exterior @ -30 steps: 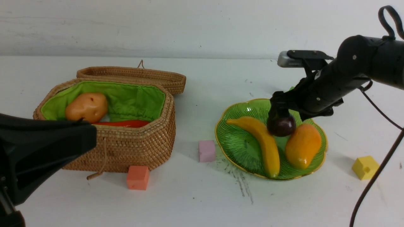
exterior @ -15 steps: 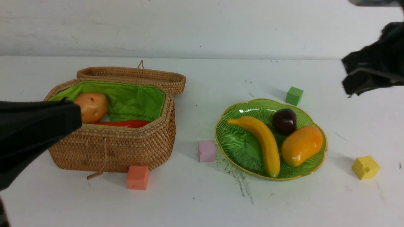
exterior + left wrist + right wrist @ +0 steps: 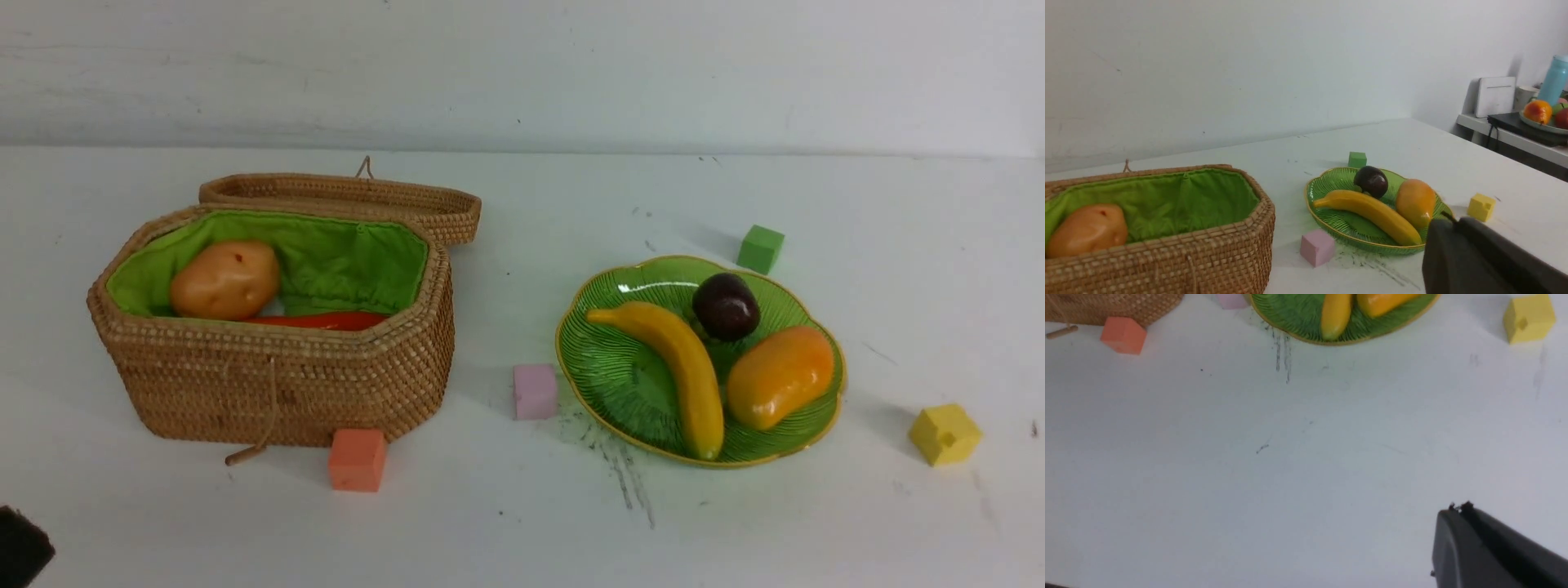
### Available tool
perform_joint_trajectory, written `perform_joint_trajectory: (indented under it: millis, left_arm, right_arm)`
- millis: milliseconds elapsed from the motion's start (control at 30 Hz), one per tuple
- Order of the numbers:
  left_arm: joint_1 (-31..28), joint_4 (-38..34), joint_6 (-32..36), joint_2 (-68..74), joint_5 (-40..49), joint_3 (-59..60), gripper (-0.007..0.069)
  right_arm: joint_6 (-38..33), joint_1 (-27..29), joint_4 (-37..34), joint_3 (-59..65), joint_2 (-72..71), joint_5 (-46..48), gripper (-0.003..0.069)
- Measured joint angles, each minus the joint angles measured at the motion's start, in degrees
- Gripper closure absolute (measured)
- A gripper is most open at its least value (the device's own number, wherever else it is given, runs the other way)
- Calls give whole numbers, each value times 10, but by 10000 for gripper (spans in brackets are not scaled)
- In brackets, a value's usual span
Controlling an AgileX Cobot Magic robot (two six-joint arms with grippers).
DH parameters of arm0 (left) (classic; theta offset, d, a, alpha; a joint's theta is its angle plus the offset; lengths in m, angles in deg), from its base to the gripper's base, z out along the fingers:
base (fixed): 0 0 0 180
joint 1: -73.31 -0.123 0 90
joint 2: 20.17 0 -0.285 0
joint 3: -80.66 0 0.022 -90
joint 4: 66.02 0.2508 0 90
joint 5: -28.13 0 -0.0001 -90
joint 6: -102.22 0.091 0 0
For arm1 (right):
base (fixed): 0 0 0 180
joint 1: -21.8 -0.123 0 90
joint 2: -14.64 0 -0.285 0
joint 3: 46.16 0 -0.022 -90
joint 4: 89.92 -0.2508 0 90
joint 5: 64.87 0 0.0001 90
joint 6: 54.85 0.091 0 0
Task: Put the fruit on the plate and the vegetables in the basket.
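Right now your left end effector (image 3: 1457, 241) shows only as a dark finger in its wrist view, near the plate (image 3: 604, 367); you cannot tell whether it is parted or clenched. Your right end effector (image 3: 1461, 535) hangs over bare table (image 3: 1290, 457), grip state equally unreadable. On the plate lie the banana (image 3: 678, 367), mango (image 3: 780, 376) and mangosteen (image 3: 726, 306). Inside the basket (image 3: 286, 384) sit the potato (image 3: 224, 279) and red chili pepper.
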Motion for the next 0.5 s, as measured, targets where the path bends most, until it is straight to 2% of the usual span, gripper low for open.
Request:
perform_joint_trajectory:
  millis: [233, 500]
  left_arm:
    - [0, 0, -2, -6, -32, 83, 638]
    - [0, -1, -2, -6, -29, 146, 638]
  right_arm:
    - [12, 0, 4, 110, -92, -42, 655]
    - [12, 0, 6, 142, -99, -35, 650]
